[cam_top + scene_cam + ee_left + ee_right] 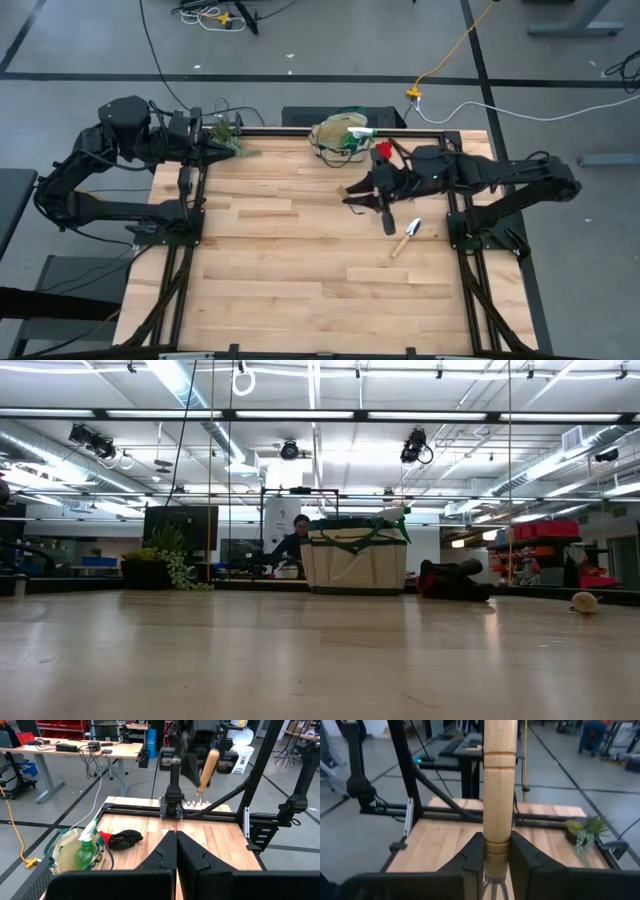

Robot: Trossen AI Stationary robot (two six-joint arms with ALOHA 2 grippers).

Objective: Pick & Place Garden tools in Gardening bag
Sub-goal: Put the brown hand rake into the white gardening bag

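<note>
Carrying the rake (498, 795), clamped by its wooden handle in the right gripper (496, 857) right of centre, calls for lowering it tines-down into the bag (338, 133) at upper centre; the left gripper (176, 851), upper left, waits closed.

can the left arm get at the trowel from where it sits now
Probably not easily. The left gripper sits shut at the table's far left corner by the plant, while the trowel lies near the right edge, with the right gripper holding the rake in between.
</note>
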